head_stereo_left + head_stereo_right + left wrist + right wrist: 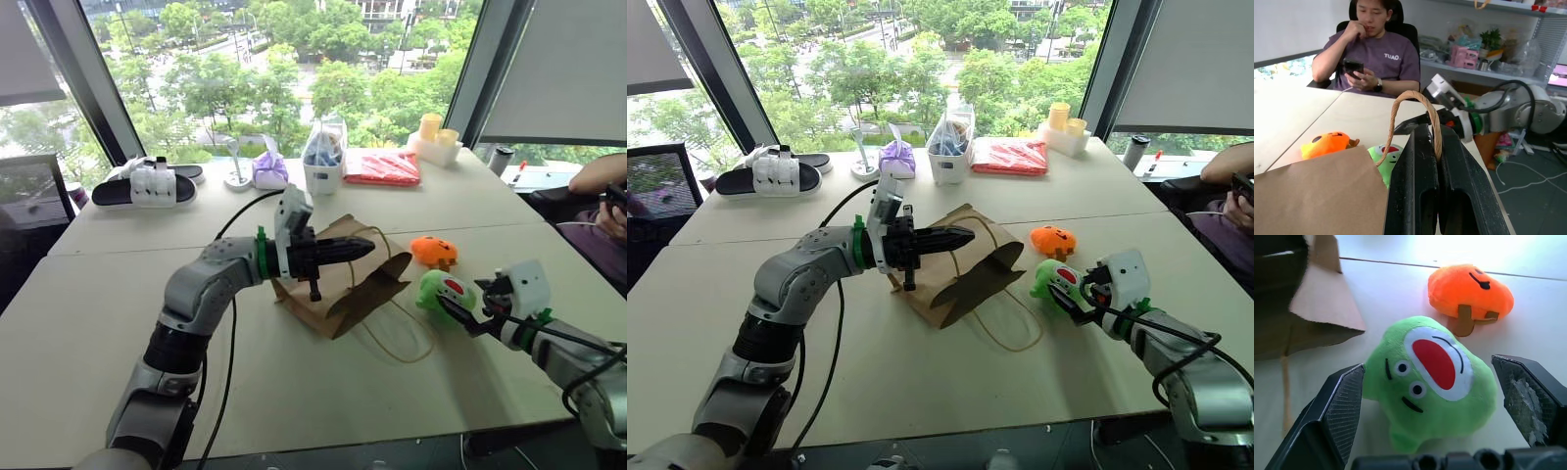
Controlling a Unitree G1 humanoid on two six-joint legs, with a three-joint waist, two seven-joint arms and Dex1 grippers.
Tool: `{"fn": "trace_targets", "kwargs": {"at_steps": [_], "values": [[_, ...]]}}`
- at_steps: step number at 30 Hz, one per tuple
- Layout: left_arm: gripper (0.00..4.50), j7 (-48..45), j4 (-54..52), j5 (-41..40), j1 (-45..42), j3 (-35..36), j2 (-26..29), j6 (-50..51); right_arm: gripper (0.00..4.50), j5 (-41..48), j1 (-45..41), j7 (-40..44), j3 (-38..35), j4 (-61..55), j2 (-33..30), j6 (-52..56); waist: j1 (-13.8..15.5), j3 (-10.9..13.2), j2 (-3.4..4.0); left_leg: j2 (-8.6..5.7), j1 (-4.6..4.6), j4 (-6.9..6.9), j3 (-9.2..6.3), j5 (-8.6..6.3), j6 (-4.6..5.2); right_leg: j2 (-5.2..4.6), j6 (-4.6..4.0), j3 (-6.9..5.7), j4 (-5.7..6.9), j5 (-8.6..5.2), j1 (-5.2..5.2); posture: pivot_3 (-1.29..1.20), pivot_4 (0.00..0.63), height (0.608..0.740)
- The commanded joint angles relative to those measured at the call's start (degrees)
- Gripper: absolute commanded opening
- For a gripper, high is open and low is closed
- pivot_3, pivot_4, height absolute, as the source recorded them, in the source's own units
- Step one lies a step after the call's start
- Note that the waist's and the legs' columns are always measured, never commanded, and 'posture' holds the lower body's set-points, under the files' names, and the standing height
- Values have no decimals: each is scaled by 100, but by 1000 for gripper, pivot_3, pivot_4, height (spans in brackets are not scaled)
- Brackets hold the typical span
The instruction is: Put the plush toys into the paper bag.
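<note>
The brown paper bag [345, 286] lies on its side in the middle of the table, mouth toward the right. My left gripper [345, 252] is shut on the bag's upper cord handle [1415, 100], holding that edge up. The green plush toy [1427, 382] with a red mouth lies on the table just right of the bag's mouth. My right gripper [458, 311] is open, with a finger on each side of the green toy in the right wrist view, not closed on it. The orange plush toy [434, 251] with a black face lies just beyond the green one.
The bag's other handle loop [397, 338] trails on the table. Along the far edge stand black-and-white sandals [147, 183], a purple pouch [269, 169], a white basket [323, 174], a red packet [384, 168] and yellow cups [436, 132]. A person [602, 191] sits at the right.
</note>
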Motion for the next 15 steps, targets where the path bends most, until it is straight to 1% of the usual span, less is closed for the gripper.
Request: {"fn": "trace_targets", "kwargs": {"at_steps": [1,3,4,5,6,8,9,11,12,13,15], "values": [[0,78,-188,74,73,25,-1,-184,4459,-311,-202,70,285,691,148,-375,6,-1,0,-1,0,-1,1,0,-1,0,0,0,0,0,0,0,150,740],[0,120,-134,154,83,46,4,-284,4459,-439,-267,177,428,1013,151,-470,8,-1,0,-1,0,0,0,3,-5,0,0,-1,-1,0,1,0,150,740],[0,137,-99,179,66,69,0,-322,3951,-510,-285,241,472,1104,108,-547,9,-1,0,-1,0,0,0,4,-6,0,0,-1,-1,0,1,0,150,740],[0,146,-64,202,46,79,-8,-355,3695,-559,-308,291,493,1181,80,-619,6,-1,0,-1,0,0,1,5,-8,0,0,-1,-2,0,2,0,150,740],[0,152,-29,214,26,102,-6,-392,3247,-580,-340,301,485,1247,77,-626,5,-1,0,-1,1,1,1,5,-9,0,0,0,-2,0,4,0,150,740],[0,165,30,221,-7,133,-9,-447,2227,-622,-384,363,489,1328,60,-639,6,-1,-1,-1,1,2,1,5,-9,0,0,-1,-2,0,5,0,150,740],[0,171,56,222,-19,147,-9,-470,1797,-651,-398,400,501,1350,46,-664,5,-1,-1,-1,2,2,0,4,-8,0,0,-1,-1,0,5,0,150,740],[0,167,158,251,-67,171,-21,-553,734,-601,-455,479,457,1311,47,-642,3,-1,0,-1,2,3,0,4,-7,1,0,-1,-1,0,6,0,150,740],[0,165,189,257,-80,173,-22,-582,304,-585,-471,498,438,1299,54,-632,3,-1,-1,-1,2,4,0,4,-7,1,0,-1,-1,0,6,0,150,740],[0,160,232,240,-106,187,-34,-595,13,-519,-489,499,347,1223,49,-564,3,-1,-1,-1,2,4,0,4,-7,1,0,-1,-1,0,7,0,150,740],[0,149,307,211,-155,204,-51,-613,13,-417,-452,569,200,958,-65,-404,9,-1,0,-1,2,4,0,4,-7,1,0,-1,-1,0,7,0,150,740]]}}
